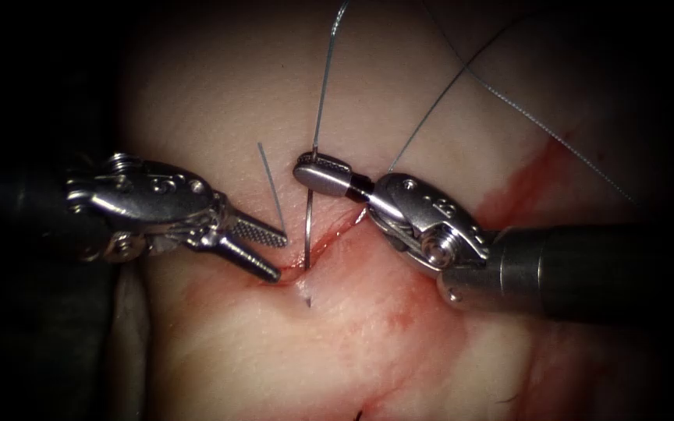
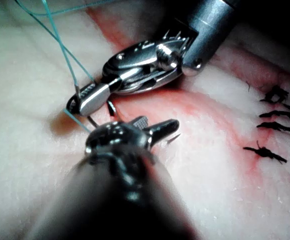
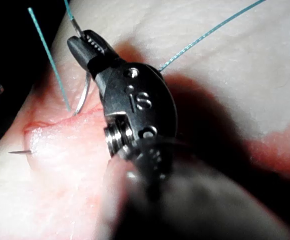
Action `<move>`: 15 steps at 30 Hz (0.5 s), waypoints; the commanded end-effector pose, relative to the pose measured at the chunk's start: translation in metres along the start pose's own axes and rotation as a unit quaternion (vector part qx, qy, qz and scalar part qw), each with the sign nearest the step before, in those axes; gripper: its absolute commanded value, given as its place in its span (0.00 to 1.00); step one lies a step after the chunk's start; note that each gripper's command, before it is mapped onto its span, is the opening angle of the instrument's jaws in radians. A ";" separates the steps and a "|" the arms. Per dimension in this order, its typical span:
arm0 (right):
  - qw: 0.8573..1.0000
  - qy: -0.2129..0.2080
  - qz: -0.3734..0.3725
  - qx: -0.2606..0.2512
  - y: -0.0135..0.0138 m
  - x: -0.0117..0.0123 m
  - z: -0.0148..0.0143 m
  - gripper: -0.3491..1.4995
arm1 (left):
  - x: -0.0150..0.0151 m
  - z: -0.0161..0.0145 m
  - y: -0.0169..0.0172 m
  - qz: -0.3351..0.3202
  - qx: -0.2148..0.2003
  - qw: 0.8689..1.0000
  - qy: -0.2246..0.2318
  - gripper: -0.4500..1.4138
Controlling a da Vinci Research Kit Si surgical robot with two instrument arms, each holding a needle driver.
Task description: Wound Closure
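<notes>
My right tool (image 1: 310,168) comes in from the right with its jaws shut on the curved needle (image 1: 307,222) close to its tail end. The needle's body runs down into the cut (image 1: 333,238) in the tissue (image 1: 220,101). Its sharp tip (image 3: 17,151) pokes out of the tissue just below the cut. Thread (image 1: 323,86) rises from the needle's tail. My left tool (image 1: 278,256) stands open on the left of the needle and holds nothing, its lower jaw resting at the cut's edge. The same right tool (image 3: 82,40) grips the needle (image 3: 84,95).
A short free thread end (image 1: 271,183) stands up left of the needle. A second strand (image 1: 446,90) runs up and right from behind the right tool. Red fluid (image 1: 524,183) streaks the tissue along the cut. Several dark finished stitches (image 2: 277,117) lie farther along.
</notes>
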 end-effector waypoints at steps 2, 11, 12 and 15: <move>1.000 -0.001 0.009 -0.004 -0.0001 -0.0003 0.0009 0.00 | -0.0005 0.0020 0.0002 0.058 0.002 0.998 -0.030 0.42; 0.996 -0.014 0.076 -0.043 -0.0005 -0.0006 0.0003 0.00 | -0.0005 0.0053 0.0003 0.179 -0.003 0.982 -0.061 0.47; 0.996 -0.015 0.082 -0.041 -0.0005 -0.0007 0.0003 0.00 | -0.0004 0.0051 0.0002 0.182 0.002 0.981 -0.060 0.48; 0.994 -0.025 0.097 -0.034 -0.0006 -0.0012 0.0002 0.00 | -0.0002 0.0045 -0.0003 0.190 0.016 0.980 -0.060 0.55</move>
